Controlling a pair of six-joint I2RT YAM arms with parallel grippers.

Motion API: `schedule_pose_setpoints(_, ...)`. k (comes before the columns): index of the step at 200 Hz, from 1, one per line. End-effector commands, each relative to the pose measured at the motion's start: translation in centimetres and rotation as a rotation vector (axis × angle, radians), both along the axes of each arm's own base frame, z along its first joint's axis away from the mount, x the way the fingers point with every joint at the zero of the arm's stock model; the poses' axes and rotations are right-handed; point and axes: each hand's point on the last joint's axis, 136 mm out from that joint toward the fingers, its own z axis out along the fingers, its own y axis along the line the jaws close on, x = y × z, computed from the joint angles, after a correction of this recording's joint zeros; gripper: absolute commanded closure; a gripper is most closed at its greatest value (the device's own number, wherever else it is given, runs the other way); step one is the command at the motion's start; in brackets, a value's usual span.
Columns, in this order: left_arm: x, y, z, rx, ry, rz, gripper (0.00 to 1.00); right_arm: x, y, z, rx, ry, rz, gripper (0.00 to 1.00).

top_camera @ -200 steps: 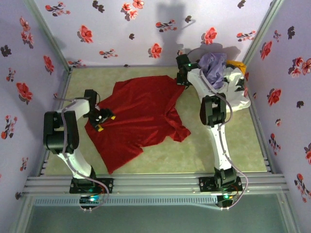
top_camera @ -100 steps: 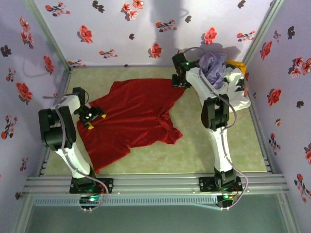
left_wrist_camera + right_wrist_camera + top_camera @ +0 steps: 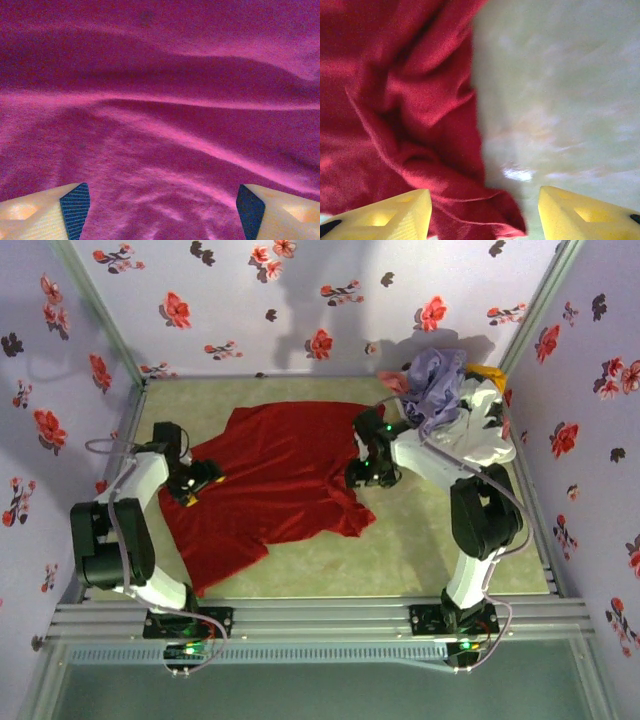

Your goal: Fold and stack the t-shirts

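One red t-shirt lies spread; left gripper, right gripper gape above.

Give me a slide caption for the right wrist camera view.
Right gripper, jaws open, poised above the rumpled edge of the red t-shirt beside the pale green tabletop.

One red shirt lay between two hands, the left hand and the right hand. Beyond the right hand sat one purple shirt, one bit of pink cloth, one bit of yellow cloth and one white basket.
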Motion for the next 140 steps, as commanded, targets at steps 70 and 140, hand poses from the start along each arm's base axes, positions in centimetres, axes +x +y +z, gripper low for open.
schedule_pose_setpoints(70,-2.1,-4.4,-2.4,0.013,0.034,-0.036,0.19,-1.8,2.1,0.6,-0.144,-0.229,0.246,0.36)
schedule_pose_setpoints(140,-2.6,-4.6,-5.4,0.038,0.085,-0.054,0.18,-0.5,3.8,-2.1,-0.152,-0.159,0.259,0.53)
